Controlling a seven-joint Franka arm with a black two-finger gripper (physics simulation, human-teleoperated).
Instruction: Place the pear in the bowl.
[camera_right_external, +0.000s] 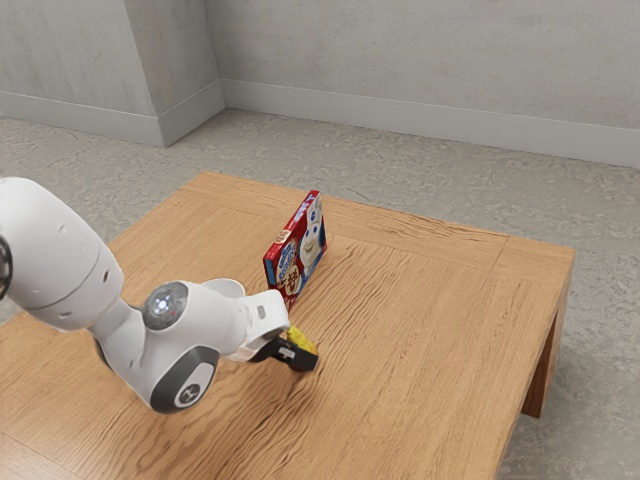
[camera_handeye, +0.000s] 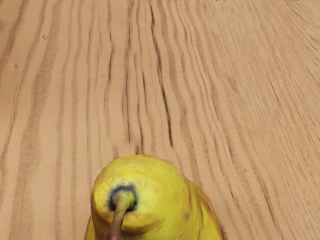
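One white arm comes in from the exterior view's left, its joints bent low over the near part of the wooden table, with grey caps on its rounded joints. At its end the black gripper points down and toward the exterior view's right. Right against it, partly hidden behind its dark body, is the yellow pear. Whether the gripper is wide, narrow or closed around the fruit cannot be told, nor whether the pear touches the tabletop. The wrist view has the pear directly under the hand, stem end toward the camera, with a brown stem rising from a dark-ringed hollow and some orange-brown along one flank; streaked wood grain lies beyond it. Just behind the arm's last joints a pale rounded edge shows, too covered to tell whether it is a bowl or part of the arm. Farther on, a red and blue box with printed faces stands upright on its narrow side. Past it runs the table's far edge, and one leg goes down at the exterior view's right. Mottled grey floor lies behind, then a pale baseboard and a concrete-grey wall.
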